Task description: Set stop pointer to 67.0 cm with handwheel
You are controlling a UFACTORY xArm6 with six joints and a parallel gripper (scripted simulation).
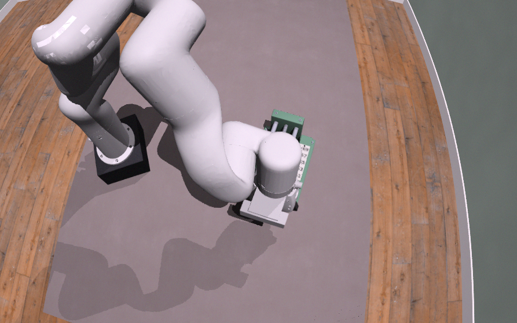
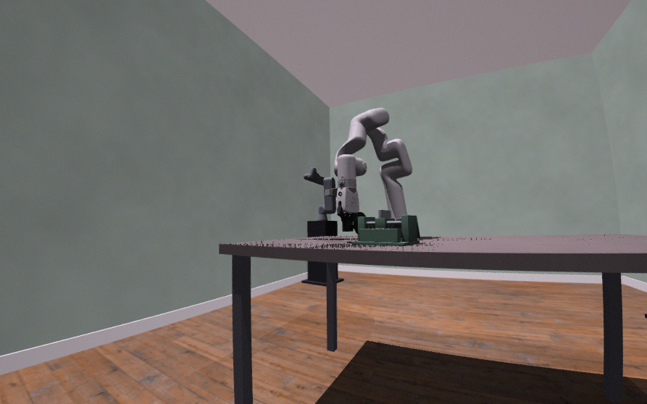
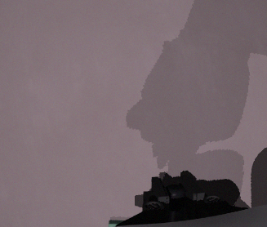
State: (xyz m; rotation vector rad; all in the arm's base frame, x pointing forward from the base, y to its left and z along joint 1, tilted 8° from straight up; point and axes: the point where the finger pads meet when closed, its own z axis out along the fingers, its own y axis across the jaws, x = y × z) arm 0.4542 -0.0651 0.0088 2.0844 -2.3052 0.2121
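A white xArm bends low over a green stop fixture [image 1: 288,119] on the mauve surface [image 1: 276,52], its end effector [image 2: 348,221] clamped on the dark handwheel [image 3: 185,193] at the fixture's near end. The wrist hides most of the numbered scale [image 1: 304,154].

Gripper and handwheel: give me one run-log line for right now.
gripper: shut on handwheel | fixture: green, on table | pointer: hidden by wrist | scale: partly visible | target reading: unconfirmed
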